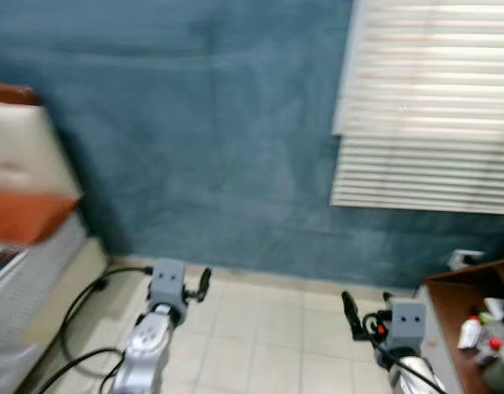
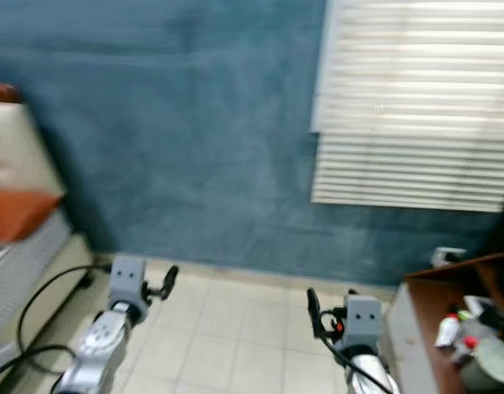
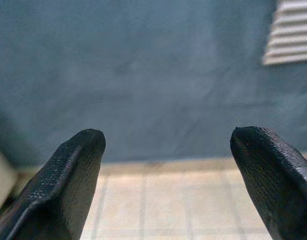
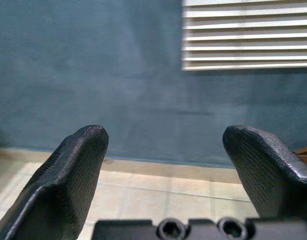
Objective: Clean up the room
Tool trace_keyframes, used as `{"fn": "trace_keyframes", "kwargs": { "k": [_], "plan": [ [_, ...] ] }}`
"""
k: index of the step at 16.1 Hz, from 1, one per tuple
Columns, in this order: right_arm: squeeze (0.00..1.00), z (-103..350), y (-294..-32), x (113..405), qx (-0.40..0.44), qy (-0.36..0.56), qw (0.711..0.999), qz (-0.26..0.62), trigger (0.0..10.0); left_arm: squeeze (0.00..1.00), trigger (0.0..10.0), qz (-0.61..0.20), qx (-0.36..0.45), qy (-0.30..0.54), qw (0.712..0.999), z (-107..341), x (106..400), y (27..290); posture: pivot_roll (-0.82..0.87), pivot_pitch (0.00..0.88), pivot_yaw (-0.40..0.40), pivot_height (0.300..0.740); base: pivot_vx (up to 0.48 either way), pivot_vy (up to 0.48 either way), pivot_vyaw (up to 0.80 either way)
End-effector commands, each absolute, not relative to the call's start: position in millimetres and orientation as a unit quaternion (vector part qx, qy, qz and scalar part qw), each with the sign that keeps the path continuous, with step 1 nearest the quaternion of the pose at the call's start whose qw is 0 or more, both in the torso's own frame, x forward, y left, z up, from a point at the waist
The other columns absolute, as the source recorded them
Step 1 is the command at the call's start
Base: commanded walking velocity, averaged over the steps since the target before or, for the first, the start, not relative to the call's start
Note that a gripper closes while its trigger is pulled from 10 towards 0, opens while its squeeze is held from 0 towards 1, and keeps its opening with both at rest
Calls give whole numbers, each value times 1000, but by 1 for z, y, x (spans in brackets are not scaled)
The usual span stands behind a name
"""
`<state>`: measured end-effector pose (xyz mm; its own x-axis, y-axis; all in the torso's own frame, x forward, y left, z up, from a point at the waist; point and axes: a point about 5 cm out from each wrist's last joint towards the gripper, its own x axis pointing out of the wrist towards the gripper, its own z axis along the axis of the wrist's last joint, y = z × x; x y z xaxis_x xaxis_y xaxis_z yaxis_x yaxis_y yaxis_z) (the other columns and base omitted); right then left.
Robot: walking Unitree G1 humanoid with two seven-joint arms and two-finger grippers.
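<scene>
And here's the clutter: a huddle of small bottles and containers (image 1: 482, 332) on the brown desk (image 1: 453, 300), way out at four o'clock in the head view. The picture is soft, so it may be a white bottle with red caps beside it, but I won't swear to more than that. If that's what needs tidying, it lies off to the robot's right, and the right gripper (image 1: 350, 316) is plainly the nearer hand, hanging just beside the desk's near corner at five o'clock. Its two black fingers (image 4: 68, 175) stand wide apart in the wrist view, nothing between them, only blue wall (image 1: 194, 123) and pale tiled floor (image 1: 260, 336) beyond. The wrist camera looks at the wall rather than the desk, so in my judgement the arm, or the whole body, has to swing right before any reach.

Over at seven o'clock the left gripper (image 1: 204, 285) is also spread wide and empty, well apart from the desk. Further out, a black cable (image 1: 75, 316) loops from the left arm at eight o'clock beside the bed (image 1: 30, 246), with its cream and orange bedding at nine. White blinds (image 1: 432, 107) fill the wall at one o'clock.
</scene>
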<state>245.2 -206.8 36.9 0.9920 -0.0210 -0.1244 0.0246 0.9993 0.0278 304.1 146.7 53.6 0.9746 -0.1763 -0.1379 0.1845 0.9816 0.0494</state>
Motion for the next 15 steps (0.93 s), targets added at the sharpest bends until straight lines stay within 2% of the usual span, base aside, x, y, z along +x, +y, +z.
{"fn": "trace_keyframes", "kwargs": {
  "k": [1, 5, 11, 15],
  "plan": [
    [0, 37, -215, 244, 8, 60, 998, -27, 10000, 0, 10000, -107, 31, 70, 991, 52, 304, 140, -119, 0, 17, 740, 480, 0, 0],
    [0, 35, -216, 243, 5, 67, 997, -26, 10000, 0, 10000, -108, 32, 68, 991, 52, 305, 141, -121, 0, 18, 740, 480, 0, -109],
    [0, 33, -216, 244, 1, 72, 997, -25, 10000, 0, 10000, -111, 36, 67, 991, 53, 307, 142, -119, 0, 27, 740, 480, 0, -769],
    [0, 32, -216, 243, 0, 72, 997, -20, 10000, 0, 10000, -107, 33, 74, 991, 52, 308, 141, -120, 0, 31, 740, 480, 0, 0]
  ]
}}
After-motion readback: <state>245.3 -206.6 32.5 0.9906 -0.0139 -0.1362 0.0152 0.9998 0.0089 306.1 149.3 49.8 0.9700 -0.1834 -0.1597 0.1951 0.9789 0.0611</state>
